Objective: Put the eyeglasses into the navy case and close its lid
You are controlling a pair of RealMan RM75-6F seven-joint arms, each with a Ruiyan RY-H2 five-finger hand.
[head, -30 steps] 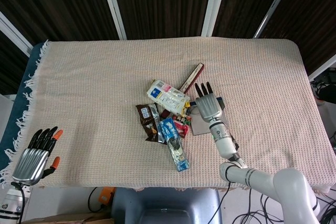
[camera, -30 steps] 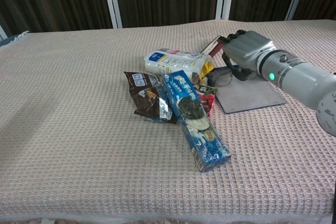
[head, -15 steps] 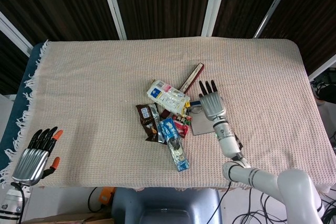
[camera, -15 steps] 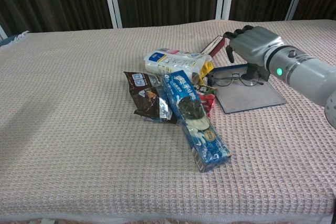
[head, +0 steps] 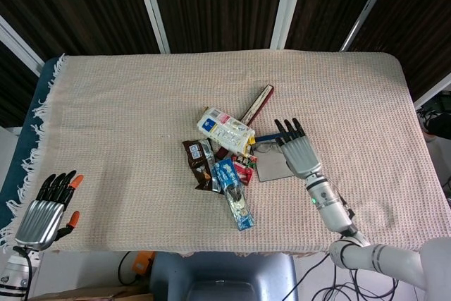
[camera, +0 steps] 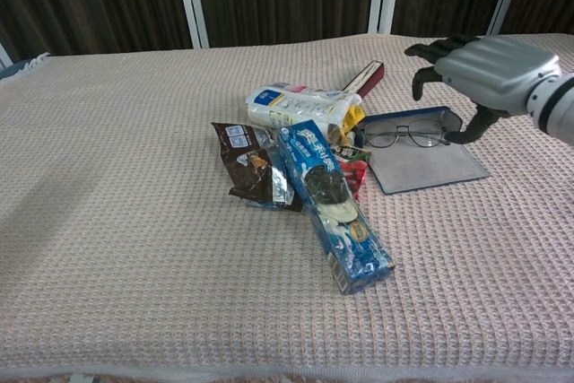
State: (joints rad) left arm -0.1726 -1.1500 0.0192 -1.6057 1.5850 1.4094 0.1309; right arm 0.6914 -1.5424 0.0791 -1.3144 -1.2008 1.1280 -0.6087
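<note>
Eyeglasses (camera: 405, 138) lie in the open navy case (camera: 421, 164), right of the table's (head: 127, 118) middle. Right hand (camera: 480, 69) hovers just above, fingers spread, holding nothing. Left hand (head: 48, 209) open off the near left corner. Snack packets (camera: 309, 168) piled beside the case; lettering unreadable. Broad bare cloth toward every edge.

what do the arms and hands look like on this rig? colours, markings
Right hand: ribbed silver-grey metal back, black fingers. Its forearm is white and grey in ringed segments with a small green indicator light; dark cables hang below the table edge. Left hand: the same silver back and black fingers, but with orange tips on some fingers.
</note>
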